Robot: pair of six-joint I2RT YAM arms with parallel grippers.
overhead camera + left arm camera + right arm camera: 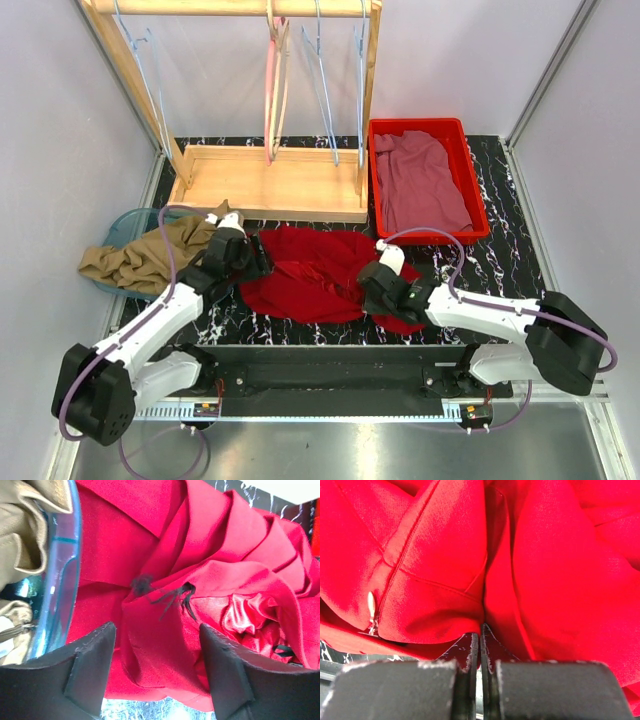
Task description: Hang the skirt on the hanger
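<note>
The crumpled red fabric skirt (310, 272) lies toward the black marbled bench's (505, 270) front edge. The left claw (260, 262) gapes over its left edge, and the right claw (368, 290) is clamped on its right fold.

- No text, label, brand, number or sign can be read in any view.
- Skirt (300, 275), near centre: no lettering legible.
- Red bin (415, 124), far right: none legible.
- Wooden rack (270, 185), far centre: none legible.
</note>
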